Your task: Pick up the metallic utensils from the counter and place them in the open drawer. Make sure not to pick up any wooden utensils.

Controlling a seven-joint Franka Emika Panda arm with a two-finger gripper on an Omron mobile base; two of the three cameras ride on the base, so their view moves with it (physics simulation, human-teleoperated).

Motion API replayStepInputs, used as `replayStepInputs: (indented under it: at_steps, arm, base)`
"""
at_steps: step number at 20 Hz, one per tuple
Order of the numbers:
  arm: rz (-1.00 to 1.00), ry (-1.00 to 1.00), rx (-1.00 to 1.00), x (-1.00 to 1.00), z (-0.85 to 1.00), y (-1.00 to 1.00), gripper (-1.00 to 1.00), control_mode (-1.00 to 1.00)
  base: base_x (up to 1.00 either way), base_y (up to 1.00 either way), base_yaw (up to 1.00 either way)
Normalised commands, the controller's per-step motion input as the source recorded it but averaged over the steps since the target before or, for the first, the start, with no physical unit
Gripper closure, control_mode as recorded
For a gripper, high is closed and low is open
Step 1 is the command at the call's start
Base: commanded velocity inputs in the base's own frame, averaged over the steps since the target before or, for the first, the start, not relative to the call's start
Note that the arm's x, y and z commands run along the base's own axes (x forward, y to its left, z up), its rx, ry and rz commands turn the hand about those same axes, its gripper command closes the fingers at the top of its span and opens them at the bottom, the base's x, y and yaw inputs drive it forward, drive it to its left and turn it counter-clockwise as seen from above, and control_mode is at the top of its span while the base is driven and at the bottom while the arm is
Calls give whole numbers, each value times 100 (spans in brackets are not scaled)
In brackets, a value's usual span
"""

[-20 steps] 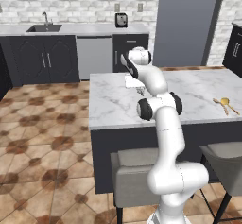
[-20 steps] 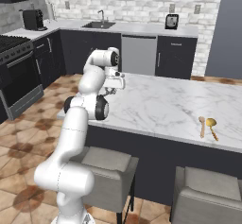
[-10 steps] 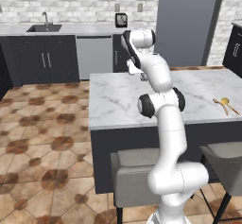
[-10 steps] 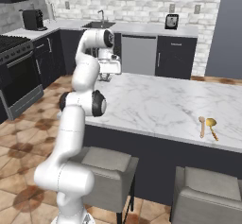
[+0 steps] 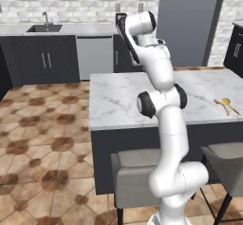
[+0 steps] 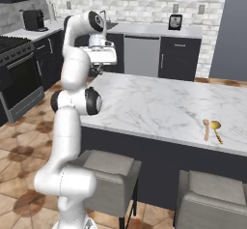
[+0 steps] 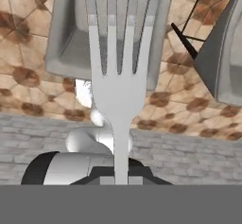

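A silver fork (image 7: 118,90), one of the metallic utensils, stands tines-up right in front of the hand camera, with my gripper (image 7: 121,176) shut on its handle. In the base views the gripper (image 6: 98,68) hangs high over the far left corner of the white marble counter (image 6: 144,102), beneath the white hand; from the left it is mostly hidden behind the arm. The fork is too small to make out in those views. The drawer is out of view.
A wooden utensil and a gold-coloured one lie near the counter's front right edge (image 5: 223,104). Grey stools (image 5: 137,172) (image 6: 106,167) stand before the island. Wall cabinets with a sink (image 5: 45,28), a stove (image 6: 14,73) and a tall fridge (image 5: 190,24) line the back.
The arm has risen from just above the counter's far left corner to well above it, and the hand has swung upward with the fork still in the shut gripper.
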Motion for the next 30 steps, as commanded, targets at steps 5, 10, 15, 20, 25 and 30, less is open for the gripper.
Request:
replayStepInputs:
  at_steps: [5, 10, 15, 20, 25, 30]
  arm:
    - [0, -15, 9, -100, 26, -19, 100, -100]
    - [-1, -32, 9, -96, 0, -29, 100, -100]
    - [0, -57, 0, -95, 0, 0, 100, -100]
    - [0, -68, 0, -94, 0, 0, 100, -100]
    - [2, -42, -2, -70, 29, 0, 100, -100]
    - [2, -13, -3, -27, 58, 0, 100, -100]
  base:
    - [0, 0, 0]
    - [0, 0, 0]
    - [0, 0, 0]
    - [0, 0, 0]
    - [0, 0, 0]
    - [0, 0, 0]
